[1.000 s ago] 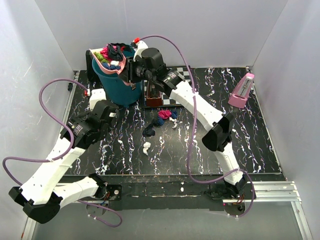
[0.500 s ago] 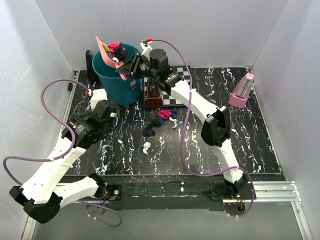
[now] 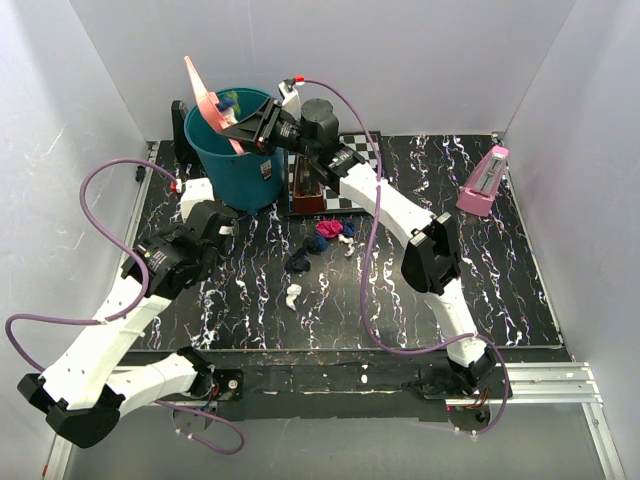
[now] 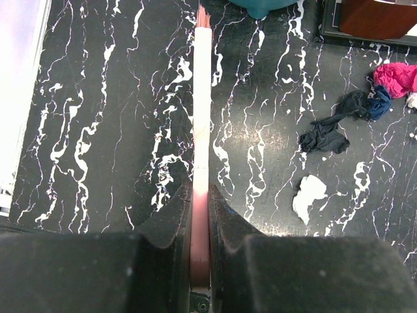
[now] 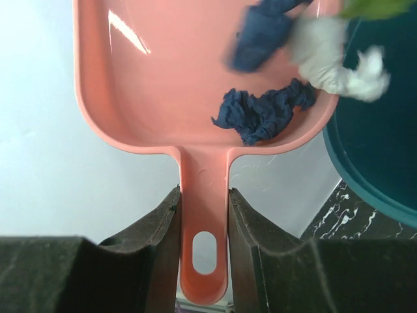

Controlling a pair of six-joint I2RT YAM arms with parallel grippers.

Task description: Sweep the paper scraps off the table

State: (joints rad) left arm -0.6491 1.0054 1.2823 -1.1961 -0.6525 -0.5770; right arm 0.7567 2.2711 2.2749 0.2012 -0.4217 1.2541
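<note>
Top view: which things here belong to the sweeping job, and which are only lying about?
For the job: paper scraps, dustpan, brush, bin, table.
Lying about: chessboard, brown box, pink metronome.

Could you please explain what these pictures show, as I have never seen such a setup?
Two white robot arms stand at a black table. One picture looks down from above; the others come from a camera on each wrist. The right gripper is shut on a pink dustpan, tipped over a teal bin, holding paper scraps. The left gripper is shut on a thin pale handle, probably a brush. More paper scraps and a pink metronome sit on the table.
</note>
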